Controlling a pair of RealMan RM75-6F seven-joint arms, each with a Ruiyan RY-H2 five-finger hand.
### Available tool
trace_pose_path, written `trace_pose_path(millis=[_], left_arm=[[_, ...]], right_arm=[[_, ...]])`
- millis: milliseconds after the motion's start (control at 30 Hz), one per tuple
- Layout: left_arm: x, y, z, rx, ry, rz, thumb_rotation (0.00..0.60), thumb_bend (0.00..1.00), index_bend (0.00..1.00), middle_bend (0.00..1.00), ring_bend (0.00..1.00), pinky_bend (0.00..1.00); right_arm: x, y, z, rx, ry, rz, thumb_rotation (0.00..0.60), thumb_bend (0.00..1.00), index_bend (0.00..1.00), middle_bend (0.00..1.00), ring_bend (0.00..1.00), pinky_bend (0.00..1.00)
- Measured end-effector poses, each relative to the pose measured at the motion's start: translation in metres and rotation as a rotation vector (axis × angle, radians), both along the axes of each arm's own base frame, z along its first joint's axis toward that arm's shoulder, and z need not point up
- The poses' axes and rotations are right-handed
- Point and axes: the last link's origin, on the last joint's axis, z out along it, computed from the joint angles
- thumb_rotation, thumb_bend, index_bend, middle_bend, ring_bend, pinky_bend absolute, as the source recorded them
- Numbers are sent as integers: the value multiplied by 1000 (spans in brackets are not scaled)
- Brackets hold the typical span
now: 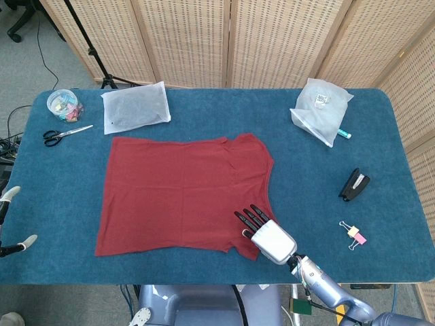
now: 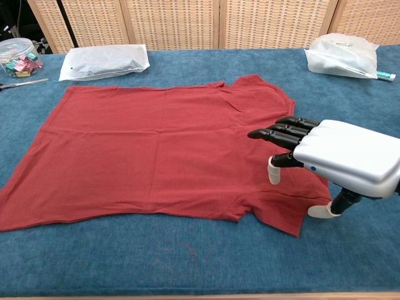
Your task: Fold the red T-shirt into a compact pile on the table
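Hovering over the near sleeve of the red T-shirt (image 2: 169, 150) (spread flat on the table (image 1: 312, 176)), the right hand (image 2: 325, 156) has its fingers extended, holding nothing — a shallow pinch could drag the cloth instead of lifting it.

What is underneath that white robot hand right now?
The right hand hangs over the near sleeve of the red T-shirt, fingers apart. The cloth directly beneath the palm is covered, so contact cannot be told. Below lies the blue table.

Matt red cloth T-shirt (image 1: 178, 192), fuzzy blue table (image 1: 61, 183) cover, glossy white plastic right hand (image 2: 337, 159)
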Motion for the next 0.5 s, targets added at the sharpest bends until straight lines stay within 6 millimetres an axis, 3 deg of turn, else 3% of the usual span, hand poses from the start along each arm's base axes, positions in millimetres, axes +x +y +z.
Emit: trace_pose_path(millis=[267, 500], left_arm=[[0, 1, 0, -3, 0, 4, 600, 0, 0, 0, 0, 0], [0, 1, 0, -5, -2, 4, 600, 0, 0, 0, 0, 0]], right_arm=[[3, -1, -6, 16, 21, -9, 600, 244, 395, 22, 0, 0], [0, -3, -10, 6, 89, -30, 600, 347, 436, 20, 0, 0]])
